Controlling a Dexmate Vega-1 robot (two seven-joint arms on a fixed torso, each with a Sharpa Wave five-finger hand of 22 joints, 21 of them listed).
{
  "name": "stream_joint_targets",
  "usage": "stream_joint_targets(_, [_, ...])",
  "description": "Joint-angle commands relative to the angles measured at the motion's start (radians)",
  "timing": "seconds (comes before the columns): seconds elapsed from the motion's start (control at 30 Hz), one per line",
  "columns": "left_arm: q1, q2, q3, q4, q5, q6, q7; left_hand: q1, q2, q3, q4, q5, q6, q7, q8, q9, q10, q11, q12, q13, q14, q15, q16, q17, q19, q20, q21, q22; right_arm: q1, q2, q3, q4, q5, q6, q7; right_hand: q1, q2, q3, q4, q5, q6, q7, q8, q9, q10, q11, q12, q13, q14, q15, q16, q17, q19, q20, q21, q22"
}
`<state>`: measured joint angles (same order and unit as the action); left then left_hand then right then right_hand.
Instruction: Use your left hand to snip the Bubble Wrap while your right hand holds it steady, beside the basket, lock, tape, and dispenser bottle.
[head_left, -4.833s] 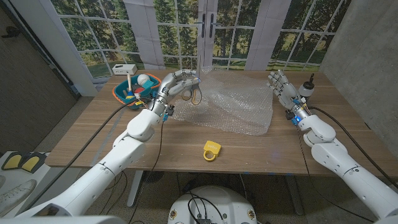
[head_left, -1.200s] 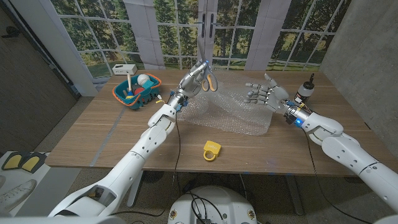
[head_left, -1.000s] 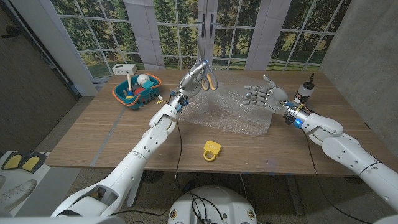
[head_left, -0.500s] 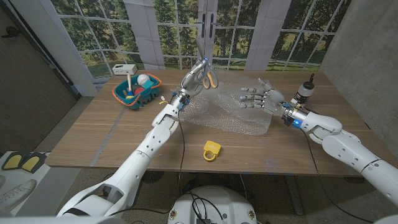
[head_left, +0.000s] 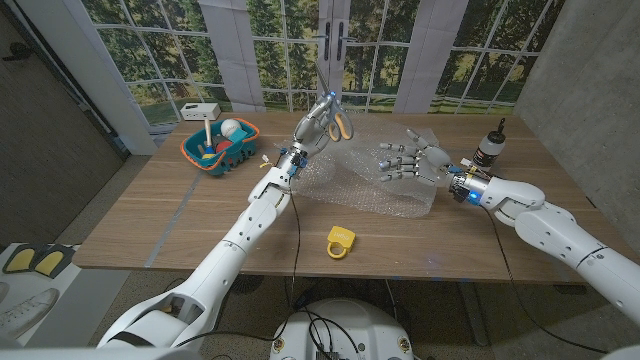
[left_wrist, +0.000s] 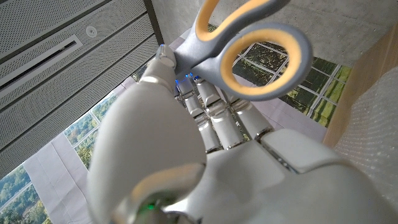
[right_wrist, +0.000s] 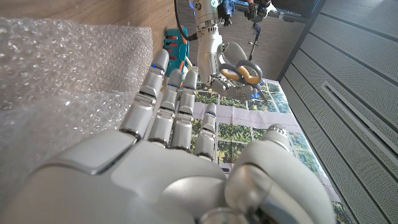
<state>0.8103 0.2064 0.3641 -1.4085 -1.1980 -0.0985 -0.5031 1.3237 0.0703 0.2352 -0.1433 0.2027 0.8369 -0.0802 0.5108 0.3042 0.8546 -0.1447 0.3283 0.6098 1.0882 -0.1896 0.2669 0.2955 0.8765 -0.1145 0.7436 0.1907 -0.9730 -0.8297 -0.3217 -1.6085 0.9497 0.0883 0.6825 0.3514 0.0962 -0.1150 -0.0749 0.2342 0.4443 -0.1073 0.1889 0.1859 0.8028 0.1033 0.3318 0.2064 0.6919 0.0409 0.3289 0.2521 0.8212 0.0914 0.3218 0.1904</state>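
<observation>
At upper centre, the left hand (head_left: 313, 124) grips scissors (head_left: 338, 124) above the bubble wrap (head_left: 372, 186); the right hand (head_left: 408, 160), fingers spread and empty, hovers nearer, right of centre.

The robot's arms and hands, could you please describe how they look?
Both arms are glossy white rounded shells. The left hand and right hand are silver-grey metal with jointed fingers. A small blue light glows at each wrist, and thin black cables trail from the forearms.
</observation>
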Motion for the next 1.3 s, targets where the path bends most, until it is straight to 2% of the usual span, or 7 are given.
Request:
stream_joint_targets(0.03, [0.001,-0.008,0.004,-0.001,0.000,0.013,-0.011,0.067,0.065,0.000,0.004,0.005,0.001,-0.006,0.007,0.005,0.002,-0.007,-0.005,0.005,0.007,-0.050,0.007,0.005,-0.008,-0.047,0.007,0.000,0.018,0.017,-0.020,-0.001,0.010,-0.020,0.005,0.001,-0.001,-0.008,0.001,0.011,0.006,0.002,0.006,0.001,0.053,-0.027,-0.002,-0.007,0.090,-0.049,0.021,-0.014,0.069,-0.035,0.023,0.002])
stream_joint_targets(0.13, [0.000,-0.011,0.006,0.000,-0.001,0.016,-0.016,0.067,0.066,0.000,0.004,0.006,0.001,-0.009,0.009,0.008,0.003,-0.007,-0.006,0.008,0.005,-0.049,0.007,0.006,-0.010,-0.046,0.010,0.000,0.020,0.017,-0.024,-0.006,0.017,-0.034,0.004,0.003,-0.005,-0.013,-0.001,0.014,-0.003,-0.002,0.005,0.001,0.135,-0.054,0.010,-0.007,0.156,-0.095,0.037,-0.018,0.126,-0.065,0.042,0.003])
stream_joint_targets(0.2, [-0.001,-0.014,0.008,0.003,-0.004,0.019,-0.024,0.067,0.067,0.001,0.004,0.006,0.001,-0.007,0.011,0.010,0.005,-0.006,-0.005,0.010,0.004,-0.049,0.006,0.005,-0.011,-0.046,0.011,0.000,0.021,0.018,-0.027,-0.006,0.013,-0.034,0.002,0.002,-0.011,-0.017,-0.002,0.014,-0.004,-0.001,0.005,0.001,0.143,-0.054,0.010,-0.007,0.166,-0.105,0.036,-0.021,0.138,-0.074,0.046,0.002])
stream_joint_targets(0.5, [0.000,-0.035,0.010,0.010,-0.021,0.023,-0.043,0.067,0.067,0.001,0.003,0.006,0.003,-0.009,0.014,0.012,0.006,-0.008,-0.008,0.015,0.004,-0.049,0.008,0.008,-0.014,-0.046,0.016,0.000,0.028,0.023,-0.038,-0.011,0.011,-0.043,0.002,0.003,-0.014,-0.022,-0.003,0.016,-0.003,-0.011,0.007,0.001,0.078,-0.043,-0.033,-0.008,0.133,-0.067,0.008,-0.034,0.143,-0.064,0.042,-0.001])
stream_joint_targets(0.7, [0.001,-0.040,0.013,0.009,-0.022,0.030,-0.045,0.068,0.067,0.001,0.003,0.006,0.001,-0.008,0.014,0.012,0.007,-0.008,-0.009,0.019,0.003,-0.049,0.007,0.008,-0.015,-0.045,0.019,-0.001,0.026,0.020,-0.039,-0.033,-0.001,-0.043,-0.022,0.004,-0.014,-0.027,-0.004,0.016,0.007,-0.019,0.011,0.001,-0.014,-0.023,-0.092,-0.012,0.068,-0.022,-0.034,-0.043,0.126,-0.052,0.024,-0.005])
stream_joint_targets(1.03, [-0.008,-0.047,0.017,0.024,-0.022,0.037,-0.055,0.068,0.068,0.002,0.002,0.006,0.002,-0.008,0.016,0.012,0.010,-0.009,-0.013,0.021,0.003,-0.050,0.008,0.008,-0.017,-0.045,0.024,-0.001,0.034,0.029,-0.048,-0.044,0.014,-0.059,-0.018,0.009,-0.008,-0.025,-0.006,0.017,0.018,-0.022,0.013,0.001,-0.062,-0.022,-0.120,-0.012,0.051,-0.020,-0.048,-0.045,0.134,-0.054,0.019,-0.007])
stream_joint_targets(1.3, [-0.021,-0.067,0.027,0.052,-0.028,0.049,-0.077,0.068,0.067,0.002,0.002,0.005,0.001,-0.006,0.017,0.012,0.011,-0.008,-0.015,0.024,0.003,-0.050,0.008,0.008,-0.019,-0.045,0.029,-0.002,0.052,0.031,-0.062,-0.048,0.017,-0.062,0.028,0.012,-0.005,-0.024,-0.007,0.017,0.024,-0.020,0.014,0.001,-0.058,-0.027,-0.120,-0.012,0.055,-0.024,-0.048,-0.045,0.135,-0.055,0.017,-0.008])
